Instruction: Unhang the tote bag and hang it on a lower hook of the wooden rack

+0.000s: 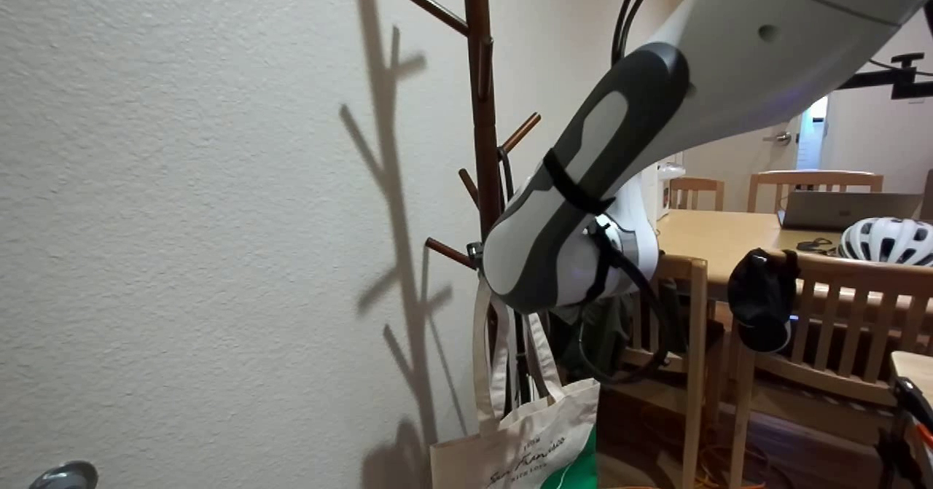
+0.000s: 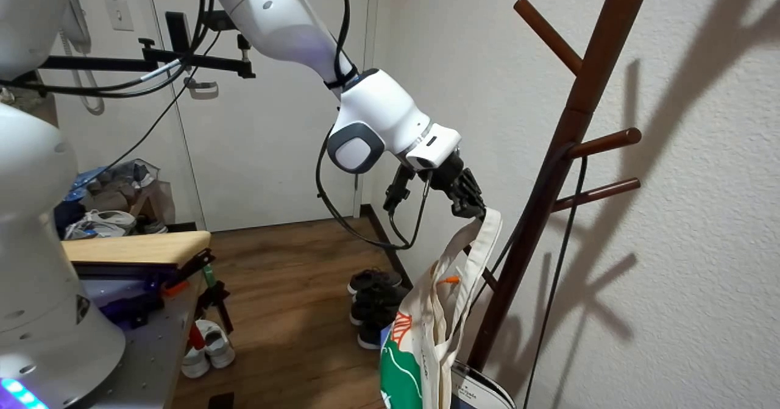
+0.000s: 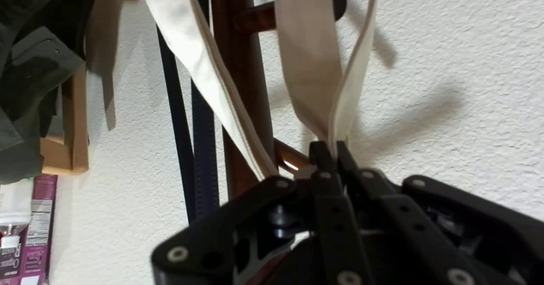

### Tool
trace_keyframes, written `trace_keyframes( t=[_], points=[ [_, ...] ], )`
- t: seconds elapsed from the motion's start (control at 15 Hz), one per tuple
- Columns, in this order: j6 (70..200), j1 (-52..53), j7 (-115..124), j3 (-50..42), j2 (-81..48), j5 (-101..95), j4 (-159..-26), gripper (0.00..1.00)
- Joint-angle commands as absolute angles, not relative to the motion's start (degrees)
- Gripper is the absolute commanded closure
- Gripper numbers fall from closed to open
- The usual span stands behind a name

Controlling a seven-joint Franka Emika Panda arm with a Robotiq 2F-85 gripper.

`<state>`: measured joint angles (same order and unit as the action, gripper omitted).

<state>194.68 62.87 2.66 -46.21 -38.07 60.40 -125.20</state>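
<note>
The cream tote bag (image 1: 521, 456) with its green print hangs beside the dark wooden rack (image 1: 481, 121), its strap handles reaching upward. In the wrist view my gripper (image 3: 333, 149) is shut on a strap (image 3: 308, 51), the cloth pinched between the fingertips. A further strap length (image 3: 204, 68) crosses in front of the pole and passes behind the gripper. Just left of the fingertips is a peg (image 3: 291, 155); whether any strap rests on it I cannot tell. In an exterior view the gripper (image 2: 481, 209) stands left of the pole, above the bag (image 2: 402, 360).
Dark straps (image 3: 204, 149) hang along the pole, and a black cord (image 2: 567, 244) hangs from a peg. A wall (image 1: 182, 219) lies close behind the rack. Wooden chairs (image 1: 696, 329), one with a black cap (image 1: 762, 299), stand by a table (image 1: 718, 234). Shoes (image 2: 375, 305) sit on the floor.
</note>
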Motion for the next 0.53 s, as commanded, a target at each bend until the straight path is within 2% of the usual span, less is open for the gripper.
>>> trace_keyframes(
  t=[0.0, 0.47],
  points=[
    [194.7, 62.9, 2.9, -46.3, -38.2, 60.4, -125.2, 0.96],
    [193.4, 65.2, 3.4, -47.4, -39.5, 61.4, -125.7, 0.98]
  ],
)
